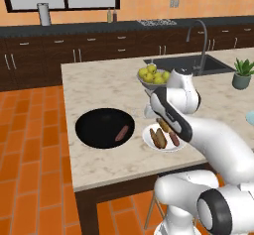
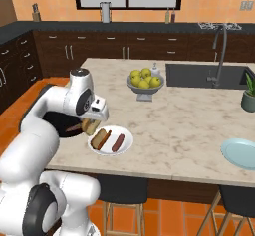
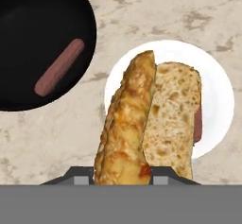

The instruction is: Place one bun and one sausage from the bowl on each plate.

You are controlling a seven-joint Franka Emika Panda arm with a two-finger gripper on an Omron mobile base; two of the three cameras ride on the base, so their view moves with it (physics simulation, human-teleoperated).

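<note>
Marble counter: a kitchen island (image 1: pixel 104 92) carries the whole job — black bowl (image 1: pixel 94 125), white plate (image 2: pixel 127 139), blue plate (image 2: pixel 239 153).
Gripper: the gripper (image 3: pixel 122 173) hangs over the white plate, fingers closed on a yellowish bun (image 3: pixel 127 124) held upright between them, as the hand view shows.
White plate: already served — an orange-brown bun (image 2: pixel 101 139) and a sausage (image 2: pixel 118 142) lie side by side on it.
Bowl: one sausage (image 1: pixel 122 133) remains, alone on the black surface; no bun is left in it.
Blue plate: bare, well apart at the counter's far right edge in the right base view.
Progress: roughly halfway, by the look of it — one plate being filled, the other untouched.
Left to do: the held bun appears bound for the white plate, then the last sausage should follow.
Result: setting this bun on the white plate would double up there.
Bystander: a grey bowl of yellow-green fruit (image 2: pixel 144 80) sits behind, no part of the order.
</note>
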